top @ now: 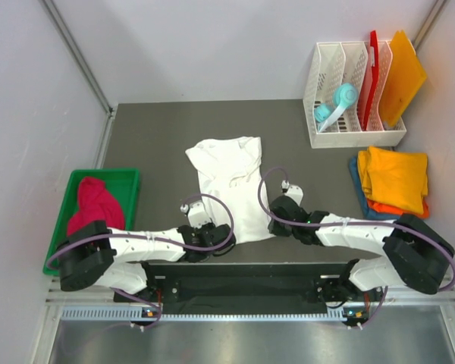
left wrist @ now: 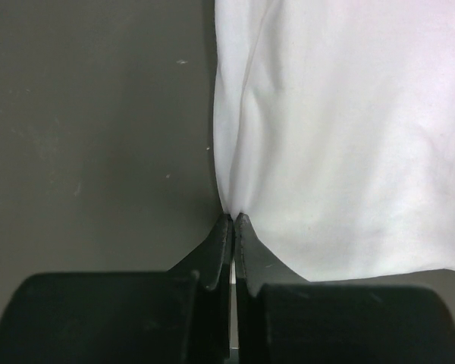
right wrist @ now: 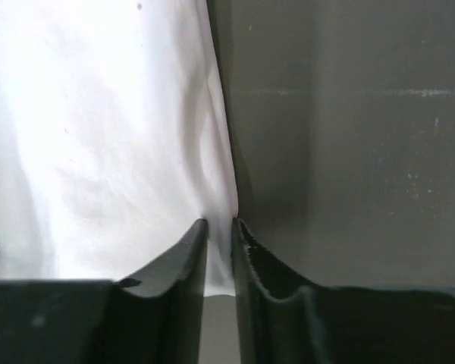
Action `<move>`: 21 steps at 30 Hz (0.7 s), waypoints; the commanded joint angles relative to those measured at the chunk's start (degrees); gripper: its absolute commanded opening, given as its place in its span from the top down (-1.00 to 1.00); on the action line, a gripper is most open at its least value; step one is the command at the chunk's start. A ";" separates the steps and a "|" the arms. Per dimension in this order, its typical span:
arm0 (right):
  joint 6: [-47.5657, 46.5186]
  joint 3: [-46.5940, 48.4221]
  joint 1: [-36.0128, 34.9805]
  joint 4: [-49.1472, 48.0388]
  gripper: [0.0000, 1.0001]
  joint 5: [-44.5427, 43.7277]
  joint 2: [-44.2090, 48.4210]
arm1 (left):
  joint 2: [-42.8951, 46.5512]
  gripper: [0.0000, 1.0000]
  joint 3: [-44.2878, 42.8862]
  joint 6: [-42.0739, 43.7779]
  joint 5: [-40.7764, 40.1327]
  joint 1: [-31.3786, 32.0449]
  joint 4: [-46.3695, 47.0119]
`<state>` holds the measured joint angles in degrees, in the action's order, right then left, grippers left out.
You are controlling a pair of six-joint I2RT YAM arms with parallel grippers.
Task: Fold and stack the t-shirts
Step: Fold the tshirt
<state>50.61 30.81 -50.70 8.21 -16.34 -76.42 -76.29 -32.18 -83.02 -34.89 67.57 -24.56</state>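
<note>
A large white t-shirt [top: 231,182] lies partly folded on the dark table, collar end away from me. My left gripper [top: 212,235] is shut on its near left corner; in the left wrist view the fingertips [left wrist: 233,218] pinch the white cloth [left wrist: 349,136]. My right gripper [top: 277,212] sits at the near right edge, and its jaws [right wrist: 221,222] stand narrowly apart with the white cloth [right wrist: 98,136] bunched between them. A crimson-pink t-shirt [top: 95,205] lies crumpled in a green bin. A folded yellow-orange t-shirt [top: 396,178] tops an orange one [top: 394,208] and a blue one [top: 354,171] at the right.
The green bin [top: 129,176] stands at the table's left edge. A white rack [top: 349,136] at the back right holds an orange board [top: 402,76], a red board [top: 372,68] and a teal object [top: 337,102]. Grey walls close in three sides.
</note>
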 commanded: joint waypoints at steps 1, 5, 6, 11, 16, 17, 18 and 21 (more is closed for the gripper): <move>2.56 -5.05 0.25 4.80 0.79 4.38 0.04 | -0.35 1.00 2.57 0.14 4.66 0.63 -9.28; 4.58 -7.86 -0.45 6.29 1.00 4.30 3.55 | -0.17 1.00 2.48 0.32 4.22 0.63 -9.37; 4.85 -8.22 -0.72 6.56 1.00 4.38 4.08 | -0.17 1.00 2.48 0.32 4.31 0.63 -9.37; 6.16 -9.45 -2.03 7.00 1.00 4.74 6.28 | -0.52 1.00 2.57 0.84 4.48 0.63 -8.93; 6.78 -8.05 -4.32 8.40 0.77 3.77 5.94 | -0.08 1.00 1.86 1.37 4.57 0.63 -9.28; 6.70 -7.17 -4.41 8.93 0.62 3.51 5.15 | -0.35 1.00 1.69 1.29 4.57 0.63 -9.72; 6.61 -6.73 -4.58 9.45 0.50 2.64 4.88 | -0.87 1.00 1.43 1.29 4.92 0.63 -9.90; 7.40 -6.46 -5.29 11.04 0.20 2.10 5.93 | -1.32 0.77 0.90 0.67 5.63 1.07 -11.04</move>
<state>57.91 25.54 -54.50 8.25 -13.78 -69.63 -75.64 -32.27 -82.78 -34.06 67.77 -26.20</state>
